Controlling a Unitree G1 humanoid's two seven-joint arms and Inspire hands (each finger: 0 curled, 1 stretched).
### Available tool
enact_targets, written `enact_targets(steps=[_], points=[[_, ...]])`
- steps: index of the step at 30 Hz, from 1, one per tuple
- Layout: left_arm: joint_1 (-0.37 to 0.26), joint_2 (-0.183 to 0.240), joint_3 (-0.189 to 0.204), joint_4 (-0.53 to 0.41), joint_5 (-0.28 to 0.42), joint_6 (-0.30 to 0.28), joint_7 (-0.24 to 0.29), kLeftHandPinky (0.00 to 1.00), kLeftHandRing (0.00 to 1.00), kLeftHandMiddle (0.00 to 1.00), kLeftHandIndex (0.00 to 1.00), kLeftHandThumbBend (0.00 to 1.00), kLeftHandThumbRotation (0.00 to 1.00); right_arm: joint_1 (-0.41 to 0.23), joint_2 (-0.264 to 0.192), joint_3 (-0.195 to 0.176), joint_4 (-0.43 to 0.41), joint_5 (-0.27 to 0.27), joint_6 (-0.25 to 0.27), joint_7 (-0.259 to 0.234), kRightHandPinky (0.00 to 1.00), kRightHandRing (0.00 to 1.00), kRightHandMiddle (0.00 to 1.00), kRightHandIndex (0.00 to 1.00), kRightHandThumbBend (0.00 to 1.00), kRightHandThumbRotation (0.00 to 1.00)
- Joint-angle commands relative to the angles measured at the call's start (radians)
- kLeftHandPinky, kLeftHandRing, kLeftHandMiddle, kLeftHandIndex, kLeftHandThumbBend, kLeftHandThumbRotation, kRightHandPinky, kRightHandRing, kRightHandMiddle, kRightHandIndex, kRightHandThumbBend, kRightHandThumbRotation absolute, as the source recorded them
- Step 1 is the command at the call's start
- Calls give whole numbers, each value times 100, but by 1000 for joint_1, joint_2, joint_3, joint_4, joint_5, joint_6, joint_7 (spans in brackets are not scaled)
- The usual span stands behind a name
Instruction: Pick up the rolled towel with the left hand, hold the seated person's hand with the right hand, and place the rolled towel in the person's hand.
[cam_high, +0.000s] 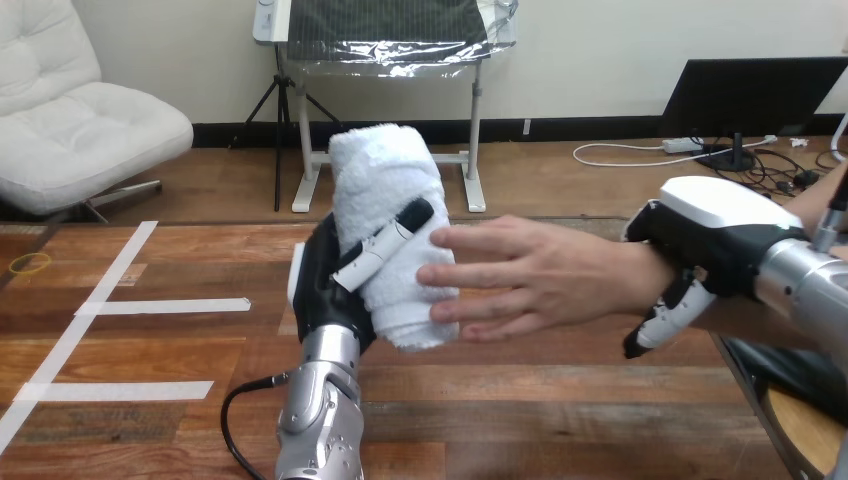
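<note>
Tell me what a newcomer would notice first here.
The eye lands first on the rolled white towel, held up over the wooden table in the left hand, whose thumb lies across it. Next is the person's hand, coming in from the right with spread fingers, fingertips against the towel. At its wrist sits the right hand, fingers curled round the wrist.

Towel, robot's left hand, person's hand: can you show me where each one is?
towel (385, 170): head view, upper part of the white roll.
left hand (320, 285): head view, black palm beside the towel.
person's hand (545, 275): head view, middle of the hand.
</note>
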Motion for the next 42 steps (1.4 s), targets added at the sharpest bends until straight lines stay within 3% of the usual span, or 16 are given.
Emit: enact_targets(steps=[1, 28, 42], points=[[-197, -68, 14, 7, -20, -69, -42, 29, 33, 39, 42, 57, 0, -107, 26, -9, -9, -6, 23, -18, 22, 30, 39, 43, 90, 14], [-237, -185, -12, 54, -5, -123, 11, 29, 32, 39, 41, 65, 0, -125, 58, 3, -25, -40, 59, 9, 24, 32, 41, 44, 89, 15], [-276, -242, 8, 26, -74, -96, 12, 29, 32, 39, 41, 65, 0, -121, 58, 3, -24, -40, 55, 7, 24, 33, 41, 44, 88, 14]])
